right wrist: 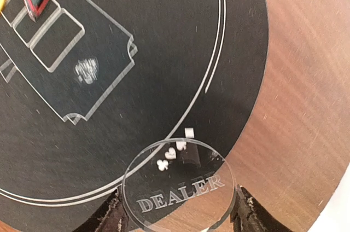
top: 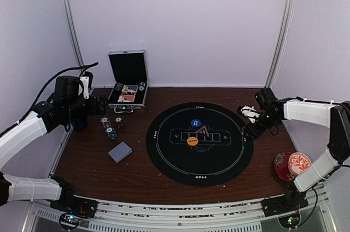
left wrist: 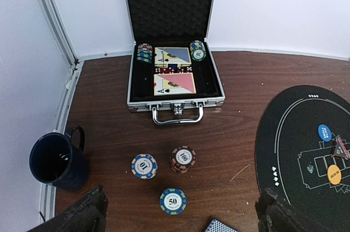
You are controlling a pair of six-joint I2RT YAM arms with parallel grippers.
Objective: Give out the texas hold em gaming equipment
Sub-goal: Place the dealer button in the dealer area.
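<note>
right fingers [right wrist: 111, 216] clamp a clear dealer disc [right wrist: 178, 185] above the mat [right wrist: 136, 95] edge, left fingers [left wrist: 82, 213] wide apart.

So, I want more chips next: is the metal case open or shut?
Open: the case has its foam-lined lid standing upright, chips and cards showing inside.

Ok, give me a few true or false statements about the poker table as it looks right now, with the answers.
1. The metal case is open. True.
2. The right gripper holds a clear dealer disc. True.
3. The left gripper grips a chip stack. False: it is open and empty; the three chip stacks stand on the table.
4. The orange disc lies off the mat. False: it lies on the black mat.
</note>
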